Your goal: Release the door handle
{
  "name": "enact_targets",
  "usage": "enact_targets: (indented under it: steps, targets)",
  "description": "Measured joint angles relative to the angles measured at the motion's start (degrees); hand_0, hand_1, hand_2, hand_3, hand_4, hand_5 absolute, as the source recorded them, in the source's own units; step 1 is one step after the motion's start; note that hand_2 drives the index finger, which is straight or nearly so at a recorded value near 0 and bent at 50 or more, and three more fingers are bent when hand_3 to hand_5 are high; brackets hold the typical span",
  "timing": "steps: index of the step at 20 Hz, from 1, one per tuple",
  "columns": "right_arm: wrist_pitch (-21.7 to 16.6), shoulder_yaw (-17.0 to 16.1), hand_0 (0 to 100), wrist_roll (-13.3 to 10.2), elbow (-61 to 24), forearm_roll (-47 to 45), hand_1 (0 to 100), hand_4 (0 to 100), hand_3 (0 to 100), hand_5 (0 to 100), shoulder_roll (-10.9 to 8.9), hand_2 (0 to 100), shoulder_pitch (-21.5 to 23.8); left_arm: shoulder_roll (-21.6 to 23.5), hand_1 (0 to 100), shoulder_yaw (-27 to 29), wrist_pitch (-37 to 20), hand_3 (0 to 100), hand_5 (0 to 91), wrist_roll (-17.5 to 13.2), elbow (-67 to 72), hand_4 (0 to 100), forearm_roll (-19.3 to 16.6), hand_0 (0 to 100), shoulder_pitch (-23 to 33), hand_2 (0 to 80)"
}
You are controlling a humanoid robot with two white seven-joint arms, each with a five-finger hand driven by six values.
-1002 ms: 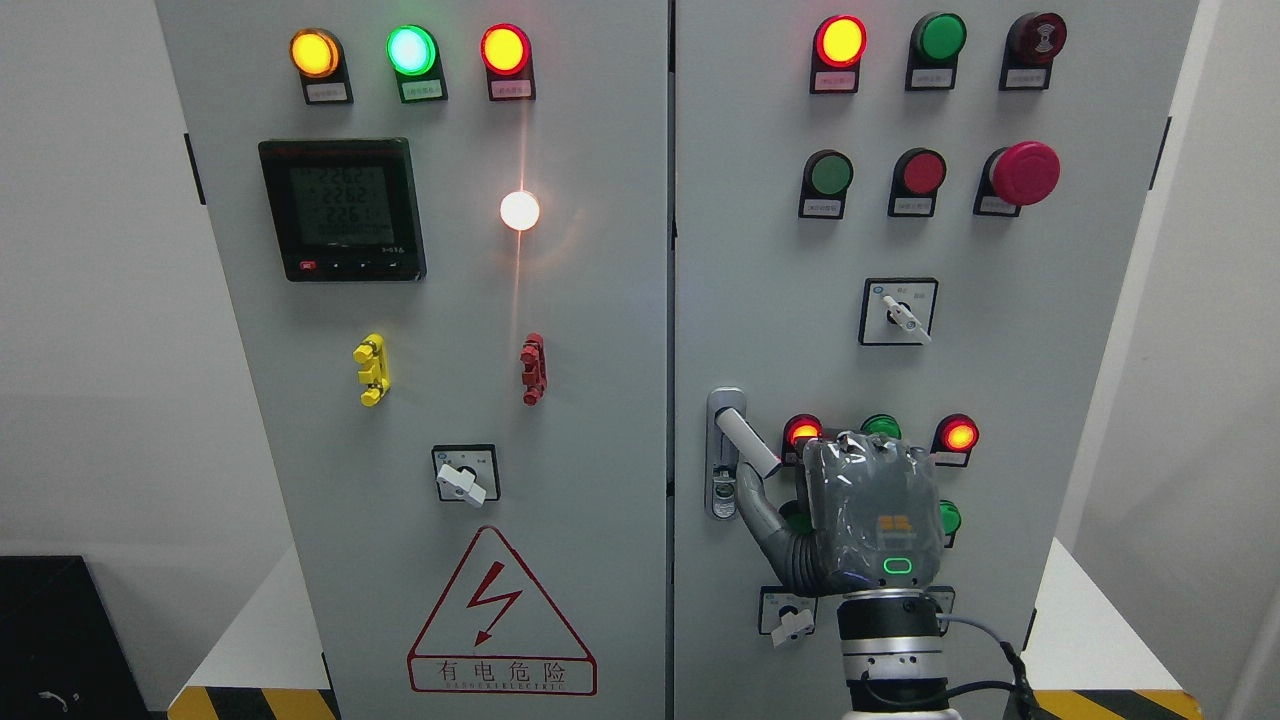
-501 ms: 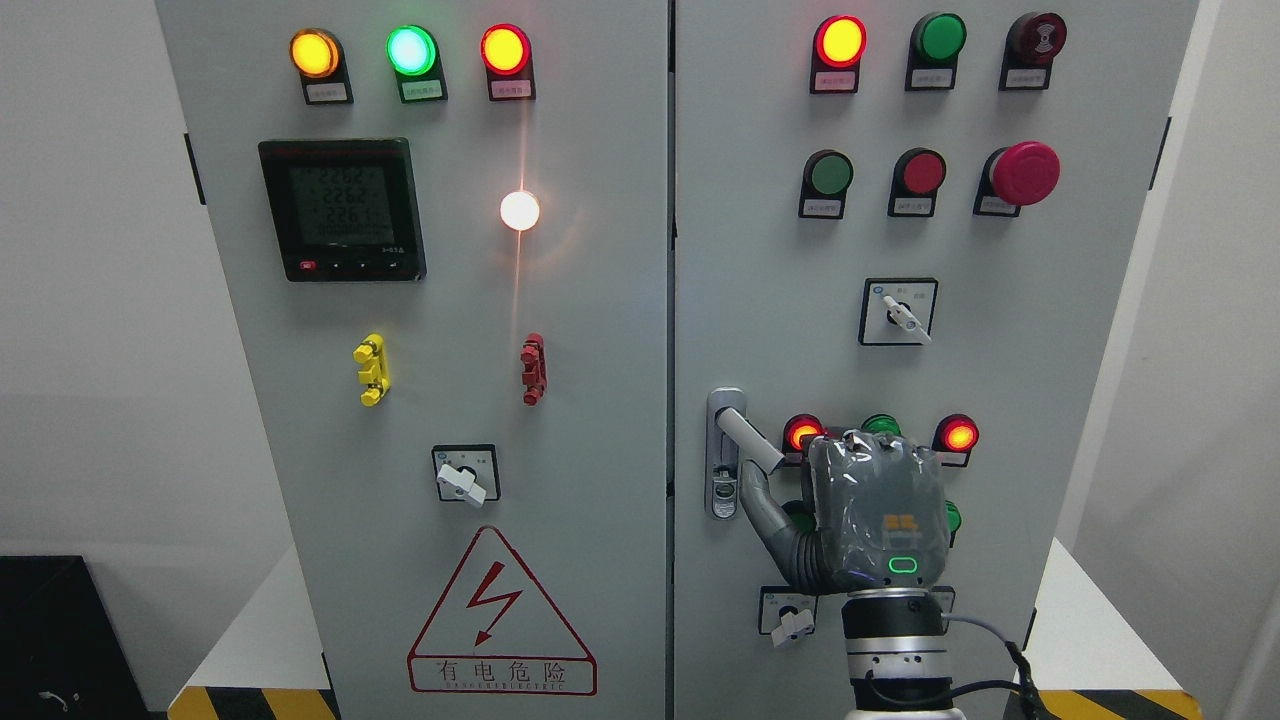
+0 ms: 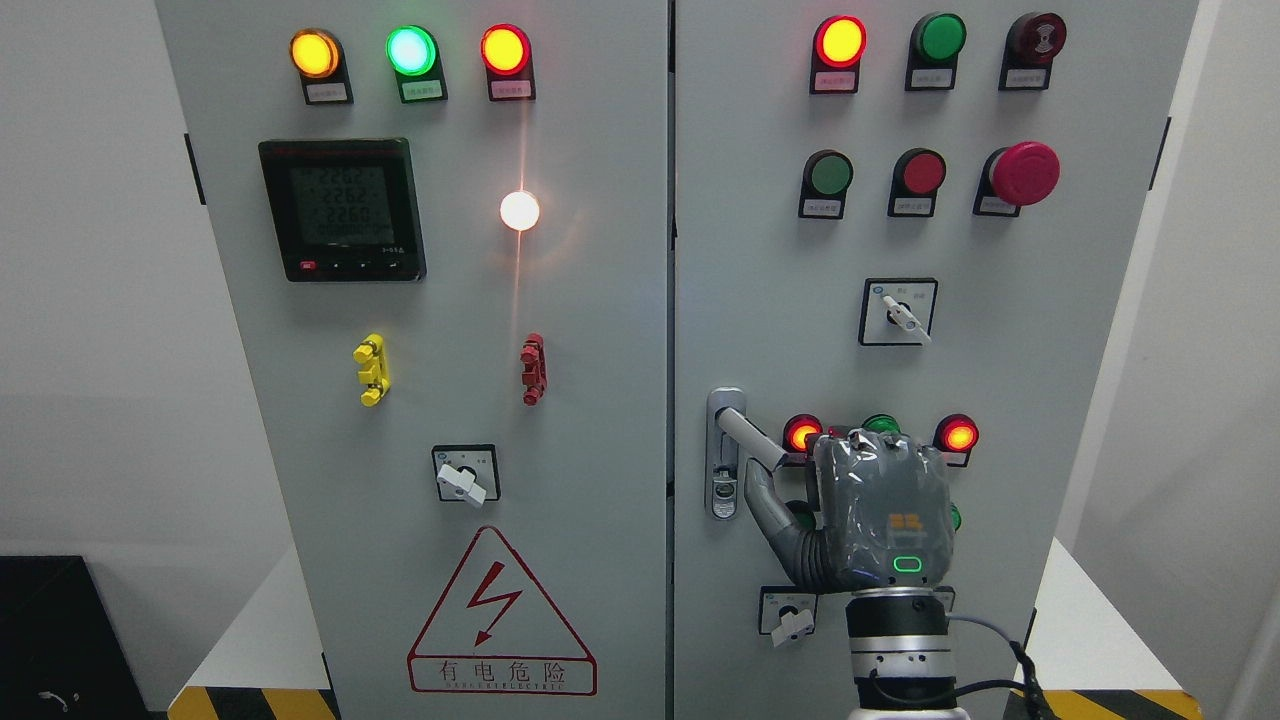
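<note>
the right hand (image 3: 880, 520) rises from the bottom edge of the view, right of the middle, its grey back turned to the camera in front of the lower part of the cabinet's right door (image 3: 1000, 350). the thumb (image 3: 765, 505) reaches up and left, its tip just under the free end of the door handle (image 3: 748, 440). the other fingers curl away behind the palm, so whether they are clenched or released cannot be told; nothing shows them wrapped round the handle, and the thumb looks very near or barely touching it rather than gripping

the door handle sits near the left edge of the right door, low down, on a tall narrow plate (image 3: 724, 455) beside the seam between the two doors. its long axis runs from the pivot at the upper left down and to the right, the free end pointing toward the hand. so the handle lies up and to the left of the hand, and a clean release, as i judge it, means drawing the thumb down and right, away from that end, without dragging the lever along

behind the hand, lit red lamps (image 3: 802, 433) and a green one show partly on the door. the left arm is not in view
</note>
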Motion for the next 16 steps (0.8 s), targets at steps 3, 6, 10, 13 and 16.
enact_targets:
  steps: [3, 6, 10, 13, 16]
  targets:
    - [0.03, -0.05, 50, 0.0, -0.08, 0.0, 34, 100, 100, 100, 0.0, 100, 0.0, 0.0, 56, 0.0, 0.0, 0, 0.0, 0.0, 0.0, 0, 0.0, 12, 0.0, 0.0]
    - [0.04, -0.11, 50, -0.02, -0.16, 0.0, 34, 100, 100, 100, -0.01, 100, 0.0, 0.0, 56, 0.0, 0.0, 0, 0.0, 0.0, 0.0, 0, 0.0, 12, 0.0, 0.0]
    - [0.04, -0.15, 50, -0.1, -0.23, 0.0, 34, 100, 100, 100, -0.01, 100, -0.01, 0.0, 56, 0.0, 0.0, 0, 0.0, 0.0, 0.0, 0, 0.0, 12, 0.0, 0.0]
    - [0.04, -0.19, 51, -0.15, -0.29, 0.0, 34, 100, 100, 100, -0.01, 100, -0.04, 0.0, 56, 0.0, 0.0, 0, 0.0, 0.0, 0.0, 0, 0.0, 12, 0.0, 0.0]
    - [0.04, -0.21, 51, -0.18, -0.35, 0.0, 34, 100, 100, 100, -0.01, 100, -0.05, 0.0, 56, 0.0, 0.0, 0, 0.0, 0.0, 0.0, 0, 0.0, 12, 0.0, 0.0]
